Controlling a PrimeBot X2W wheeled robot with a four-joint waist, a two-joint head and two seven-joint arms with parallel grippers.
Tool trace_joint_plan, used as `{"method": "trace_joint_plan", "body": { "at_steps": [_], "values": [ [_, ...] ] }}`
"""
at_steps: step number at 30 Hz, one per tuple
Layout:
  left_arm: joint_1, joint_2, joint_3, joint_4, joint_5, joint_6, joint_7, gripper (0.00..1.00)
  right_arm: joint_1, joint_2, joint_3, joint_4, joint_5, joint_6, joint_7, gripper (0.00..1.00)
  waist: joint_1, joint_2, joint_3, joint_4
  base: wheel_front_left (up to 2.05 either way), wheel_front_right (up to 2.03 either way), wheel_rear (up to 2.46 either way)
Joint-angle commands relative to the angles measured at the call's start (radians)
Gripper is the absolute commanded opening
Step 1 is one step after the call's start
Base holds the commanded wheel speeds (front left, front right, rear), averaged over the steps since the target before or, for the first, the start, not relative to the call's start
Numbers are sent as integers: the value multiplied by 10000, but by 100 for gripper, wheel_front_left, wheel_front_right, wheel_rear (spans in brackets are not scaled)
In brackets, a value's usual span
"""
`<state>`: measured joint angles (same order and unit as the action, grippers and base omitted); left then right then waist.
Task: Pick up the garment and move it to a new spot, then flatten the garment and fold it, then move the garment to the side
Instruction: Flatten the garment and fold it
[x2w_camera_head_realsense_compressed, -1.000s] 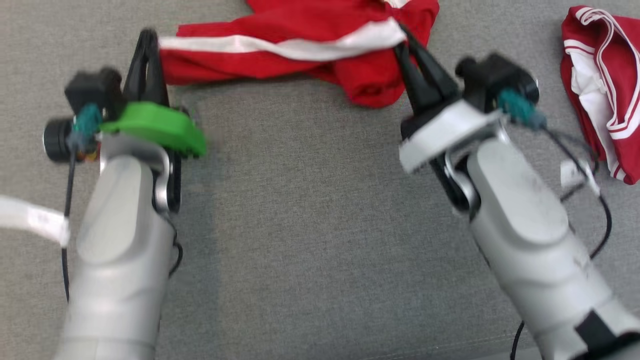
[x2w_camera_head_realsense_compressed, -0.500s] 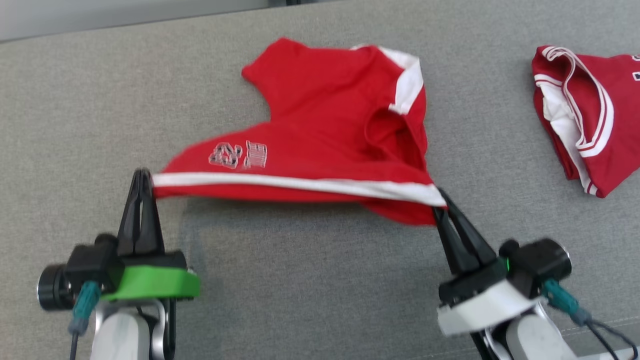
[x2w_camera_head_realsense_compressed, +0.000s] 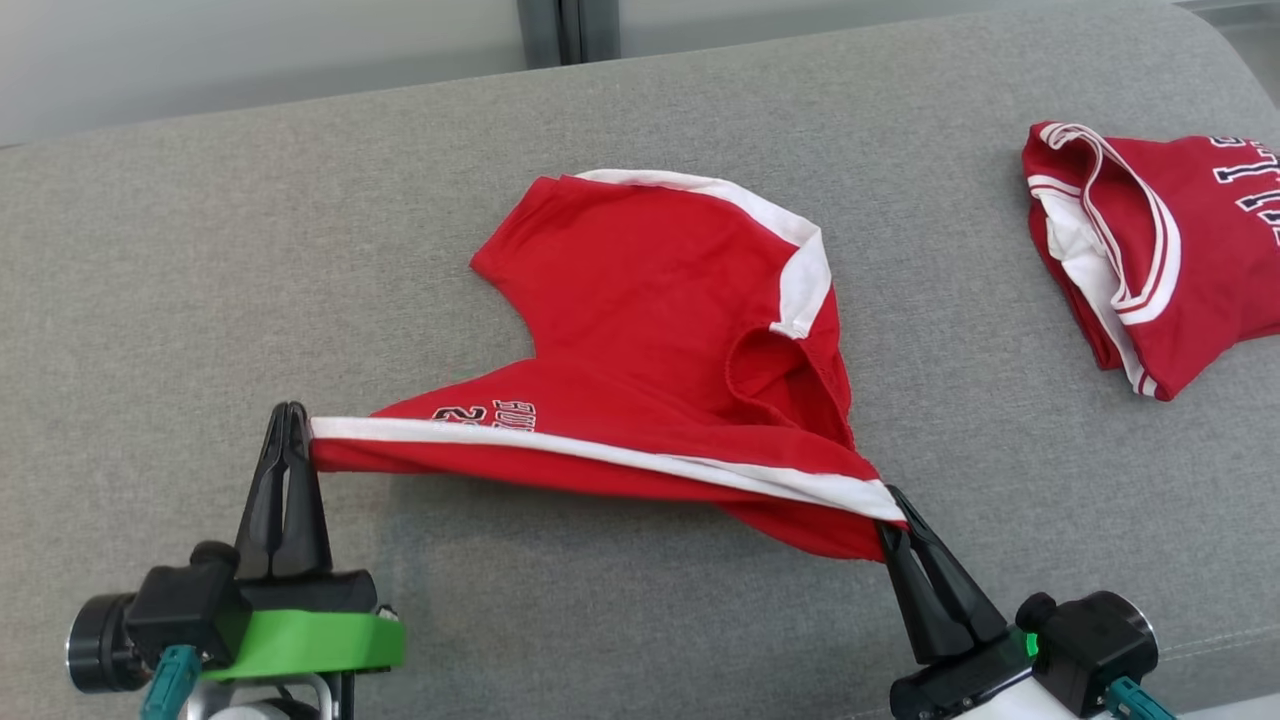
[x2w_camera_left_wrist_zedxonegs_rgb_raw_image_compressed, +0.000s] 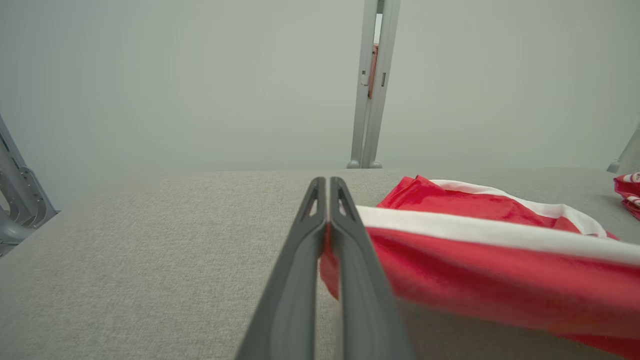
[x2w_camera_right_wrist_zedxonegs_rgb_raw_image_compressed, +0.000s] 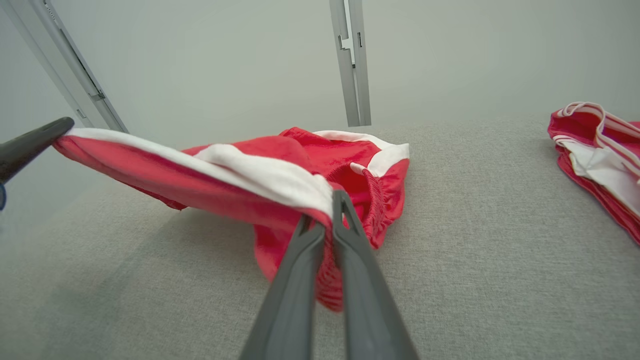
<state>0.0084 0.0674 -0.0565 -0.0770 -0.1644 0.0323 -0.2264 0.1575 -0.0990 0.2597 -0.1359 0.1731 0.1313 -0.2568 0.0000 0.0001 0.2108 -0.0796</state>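
The garment (x2w_camera_head_realsense_compressed: 660, 330) is a pair of red shorts with white stripes, spread partly on the grey cushion. Its near white-edged hem is stretched taut and raised between both grippers. My left gripper (x2w_camera_head_realsense_compressed: 291, 415) is shut on the hem's left end, seen close in the left wrist view as the garment (x2w_camera_left_wrist_zedxonegs_rgb_raw_image_compressed: 475, 260) pinched by the left gripper (x2w_camera_left_wrist_zedxonegs_rgb_raw_image_compressed: 327, 187). My right gripper (x2w_camera_head_realsense_compressed: 893, 500) is shut on the hem's right end; in the right wrist view the right gripper (x2w_camera_right_wrist_zedxonegs_rgb_raw_image_compressed: 332, 205) bites the bunched garment (x2w_camera_right_wrist_zedxonegs_rgb_raw_image_compressed: 260, 175). The left gripper's fingertip (x2w_camera_right_wrist_zedxonegs_rgb_raw_image_compressed: 40, 137) shows there at the far left.
A second red and white garment (x2w_camera_head_realsense_compressed: 1150, 250) lies folded at the cushion's far right, also the second garment (x2w_camera_right_wrist_zedxonegs_rgb_raw_image_compressed: 600, 150) in the right wrist view. The grey cushion (x2w_camera_head_realsense_compressed: 200, 250) stretches wide to the left. A pale wall with a metal post (x2w_camera_left_wrist_zedxonegs_rgb_raw_image_compressed: 372, 85) stands behind.
The head camera has tilted up, so the whole picture shifted down. Both grippers stay shut on the hem, and the shorts now lie nearer to me on the cushion with the hem pulled straighter.
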Motion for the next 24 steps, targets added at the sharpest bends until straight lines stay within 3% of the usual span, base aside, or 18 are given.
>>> {"method": "trace_joint_plan", "body": {
  "at_steps": [1, 7, 11, 17, 24],
  "values": [
    [-329, 146, -7, -55, 92, -90, 44, 0, -150, 46, -23, -6, 67, -11, 1, 0, 0, -1, 92, -81, 0, 0, 0],
    [-1894, 611, -324, 271, 179, -680, 369, 0, -783, 158, -240, 34, 349, -11, 169, 0, 0, -1, 900, -372, 0, 0, 0],
    [-3721, 932, -695, 1207, 252, -1143, 689, 0, -1810, 257, -355, 300, 559, -10, 427, 0, 0, -1, 1774, -589, 0, 0, 0],
    [-6707, 1157, -1561, 3498, 305, -1520, 993, 0, -3424, 408, -917, 1196, 1085, -10, 562, 0, 0, -1, 2813, -950, 0, 0, 0],
    [-9333, 1106, -2350, 6658, 227, -1611, 566, 0, -4917, 456, -1235, 2518, 1595, -11, 409, 0, 0, -1, 3417, -1501, 0, 0, 0]
  ]
}}
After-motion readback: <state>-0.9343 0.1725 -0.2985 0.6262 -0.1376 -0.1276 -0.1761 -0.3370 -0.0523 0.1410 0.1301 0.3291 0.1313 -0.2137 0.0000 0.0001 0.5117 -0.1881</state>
